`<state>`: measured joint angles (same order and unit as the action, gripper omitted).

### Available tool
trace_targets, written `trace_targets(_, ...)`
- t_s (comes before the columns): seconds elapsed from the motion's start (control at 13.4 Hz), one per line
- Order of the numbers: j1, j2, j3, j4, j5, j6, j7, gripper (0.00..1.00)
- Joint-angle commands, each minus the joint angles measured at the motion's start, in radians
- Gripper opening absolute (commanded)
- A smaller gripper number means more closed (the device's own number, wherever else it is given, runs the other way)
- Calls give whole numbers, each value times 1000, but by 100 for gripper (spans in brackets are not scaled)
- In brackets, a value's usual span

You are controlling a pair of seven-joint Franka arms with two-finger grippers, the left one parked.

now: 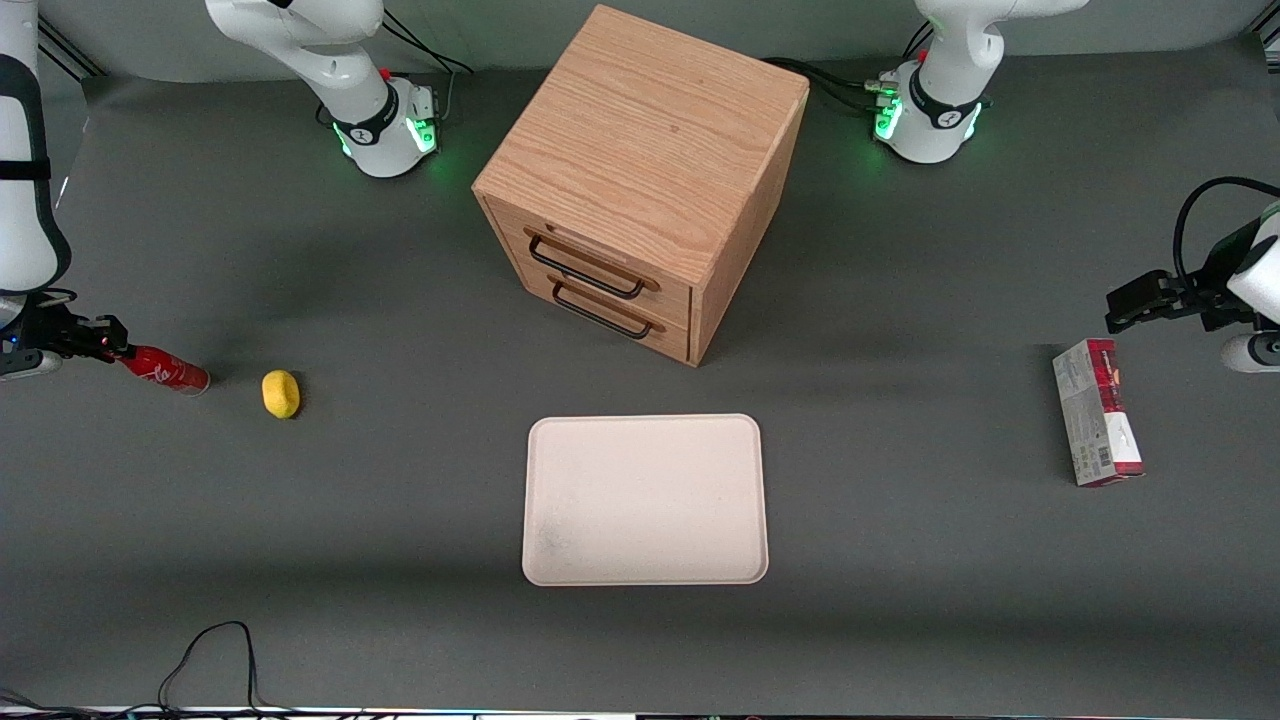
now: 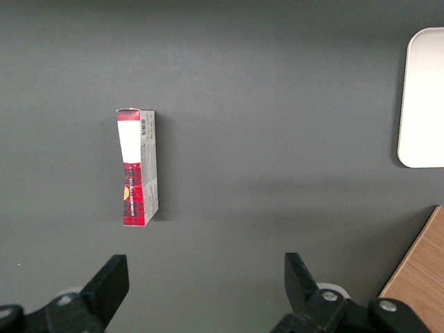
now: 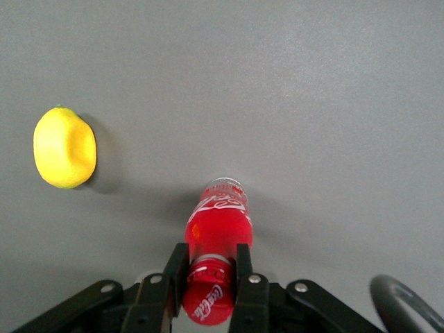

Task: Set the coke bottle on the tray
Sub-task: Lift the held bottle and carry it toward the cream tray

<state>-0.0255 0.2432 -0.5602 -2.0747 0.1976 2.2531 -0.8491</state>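
A dark grey matte desk (image 1: 900, 560) carries everything. The front view takes in the whole layout: one light oak two-drawer cabinet (image 1: 640, 180) set askew at mid-desk, one large cream-white rectangular tray with rounded corners (image 1: 646, 499) in front of its drawers, nearer the front camera, one small yellow lemon-like fruit (image 1: 281, 393), and one red-and-grey rectangular carton (image 1: 1096, 412) toward the parked arm's end. The right wrist view shows the grasp: the black two-finger gripper (image 3: 207, 277) is clamped on the neck end of the one small slim red coke bottle with white script lettering (image 3: 216, 243), a finger on each side. The left wrist view shows only the carton (image 2: 137, 167), a corner of the tray (image 2: 423, 97) and an edge of the cabinet (image 2: 420, 277).

The coke bottle (image 1: 165, 370) is at the working arm's end of the desk, well apart from the tray, just beside the fruit (image 3: 64, 147). Its long axis is roughly vertical, base toward the desk, capped end in the gripper (image 1: 108, 345)
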Motion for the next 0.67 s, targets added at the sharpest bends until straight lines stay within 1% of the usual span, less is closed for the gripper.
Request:
trace_targets(0.0, 22, -27, -3, 57, 17, -79, -19, 5)
trace_targets(0.15, 33, -27, -1, 204, -3, -218, -13, 5)
trace_targets(0.22, 35, -24, 2, 293, -32, -309, -7, 5)
trace_targets(0.3, 36, -21, 3, 383, -44, -396, -1, 5)
trace_targets(0.45, 53, -16, 3, 572, -62, -553, -2, 5)
trace_targets(0.6, 53, -2, 5, 758, -64, -717, -2, 5)
